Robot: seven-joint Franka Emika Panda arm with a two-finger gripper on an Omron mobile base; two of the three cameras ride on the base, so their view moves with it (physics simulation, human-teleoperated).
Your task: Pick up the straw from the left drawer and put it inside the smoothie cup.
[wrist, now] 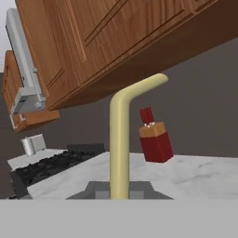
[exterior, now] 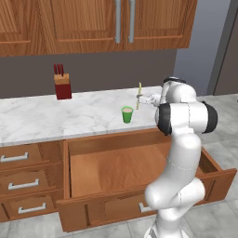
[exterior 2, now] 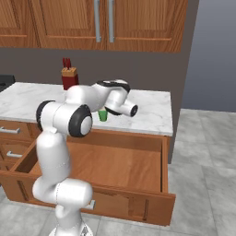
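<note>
My gripper (exterior: pixel 139 99) is shut on the straw (exterior: pixel 139 95), a thin pale yellow-green stick held upright above the marble counter. In the hand view the straw (wrist: pixel 119 148) rises from between the fingertips (wrist: pixel 95 189) and bends over at its top. The smoothie cup (exterior: pixel 127 114), small and green with pinkish contents, stands on the counter just left of and nearer than the straw. From the right base view the cup (exterior 2: pixel 103 115) peeks out behind my forearm. The large drawer (exterior: pixel 116 167) stands pulled wide open below the counter, its wooden bottom (exterior 2: pixel 120 161) bare.
A red knife block (exterior: pixel 62 83) (wrist: pixel 155 139) stands at the back of the counter, left of the cup. Narrow stacked drawers (exterior: pixel 21 183) sit left of the open drawer. Wooden upper cabinets (exterior: pixel 116 23) hang overhead. A dark stovetop (wrist: pixel 51 165) lies far left.
</note>
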